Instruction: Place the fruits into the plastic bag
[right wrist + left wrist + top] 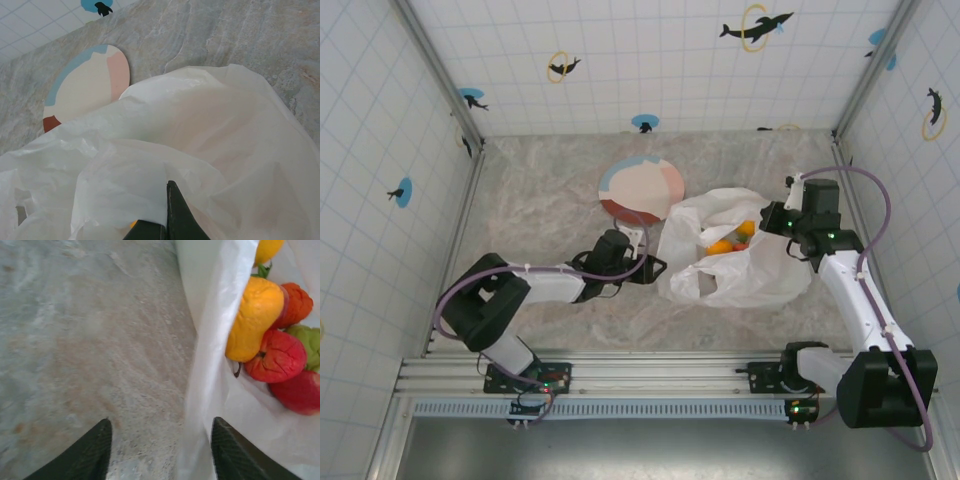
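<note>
The plastic bag [750, 270] lies crumpled right of the table's centre, mouth facing left. Several fruits [730, 241] rest inside it; in the left wrist view I make out a yellow-orange one [255, 315], a red apple [277, 357], a green one [307, 342] and another red one [300, 392]. My left gripper [655, 268] sits low at the bag's left rim, jaws apart [160, 450], with the film's edge [210, 390] hanging between them close to the right finger [240, 455]. My right gripper [772, 220] is shut on the bag's upper edge [167, 210].
A round pale plate [638, 190] with pink, light-blue and reddish-brown patches lies just behind the left gripper, touching the bag's left lobe [85, 85]. Bare marble tabletop [90, 340] stretches to the left. Tiled walls close in on three sides.
</note>
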